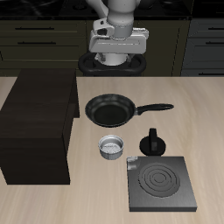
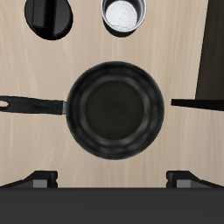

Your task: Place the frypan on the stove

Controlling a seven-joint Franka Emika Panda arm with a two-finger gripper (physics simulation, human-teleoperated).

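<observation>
The frypan (image 1: 111,110) is a wide black pan lying flat on the table's middle, its long handle (image 1: 154,108) pointing sideways. In the wrist view the frypan (image 2: 115,108) lies straight below me, handle (image 2: 33,106) to one side. The stove (image 1: 159,182) is a dark grey square plate with pale rings near the table's front edge, apart from the pan; it is out of the wrist view. My gripper (image 1: 118,58) hangs high above the table's back, behind the pan. It (image 2: 112,179) is open wide and empty, both fingertips (image 2: 39,179) showing.
A small silver pot (image 1: 113,146) (image 2: 122,15) stands between pan and stove. A small black pot-like object (image 1: 153,141) (image 2: 48,16) stands just behind the stove. A large dark brown cabinet (image 1: 35,122) (image 2: 213,52) fills one side of the table.
</observation>
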